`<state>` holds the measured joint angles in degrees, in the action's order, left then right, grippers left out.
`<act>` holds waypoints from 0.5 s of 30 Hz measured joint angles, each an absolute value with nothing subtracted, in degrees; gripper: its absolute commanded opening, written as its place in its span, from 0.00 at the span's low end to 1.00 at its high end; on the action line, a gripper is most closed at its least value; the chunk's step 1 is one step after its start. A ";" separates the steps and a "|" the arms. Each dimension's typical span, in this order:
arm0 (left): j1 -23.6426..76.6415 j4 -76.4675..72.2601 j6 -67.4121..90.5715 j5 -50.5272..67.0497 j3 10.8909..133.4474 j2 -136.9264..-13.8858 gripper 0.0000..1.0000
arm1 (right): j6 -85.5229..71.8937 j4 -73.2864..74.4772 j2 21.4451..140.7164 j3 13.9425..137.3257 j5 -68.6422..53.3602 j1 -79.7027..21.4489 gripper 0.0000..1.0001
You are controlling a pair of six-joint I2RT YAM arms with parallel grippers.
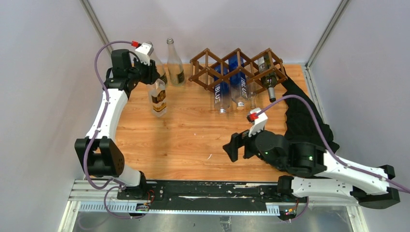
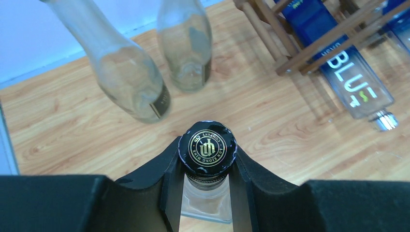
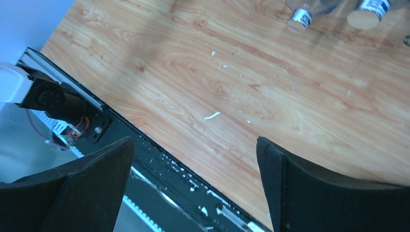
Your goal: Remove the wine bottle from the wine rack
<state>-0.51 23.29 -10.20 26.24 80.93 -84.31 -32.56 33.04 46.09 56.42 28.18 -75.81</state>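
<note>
My left gripper (image 1: 155, 79) is shut on the neck of a clear square bottle (image 1: 158, 99) with a black, gold-printed cap (image 2: 207, 149). The bottle hangs upright at the table's far left, apart from the rack; I cannot tell if its base touches the wood. The brown wooden lattice wine rack (image 1: 237, 65) stands at the far middle, also in the left wrist view (image 2: 295, 48). It holds two blue-labelled clear bottles (image 1: 221, 89) (image 1: 238, 84) and a dark green bottle (image 1: 268, 77), necks pointing toward me. My right gripper (image 1: 237, 145) (image 3: 193, 145) is open and empty above the near table edge.
Two clear empty bottles (image 1: 175, 63) (image 1: 155, 60) stand just beyond the left gripper, close to the held bottle (image 2: 186, 48) (image 2: 130, 82). A black cloth (image 1: 304, 116) lies on the right side under the right arm. The black rail (image 3: 159, 164) runs along the near edge.
</note>
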 measured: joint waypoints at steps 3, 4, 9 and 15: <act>-1.76 20.36 -10.50 26.09 80.42 -85.34 0.00 | -35.62 38.63 43.90 59.02 28.32 -75.68 1.00; -2.02 18.85 -10.52 25.98 80.01 -85.58 0.00 | -36.56 40.23 43.33 59.61 28.40 -75.57 1.00; -2.57 12.64 -10.48 25.58 78.74 -87.00 0.00 | -39.13 45.34 42.44 61.63 29.67 -73.71 1.00; -2.92 6.02 -9.45 25.80 76.95 -89.78 0.00 | -39.46 46.65 45.30 63.31 25.93 -62.50 1.00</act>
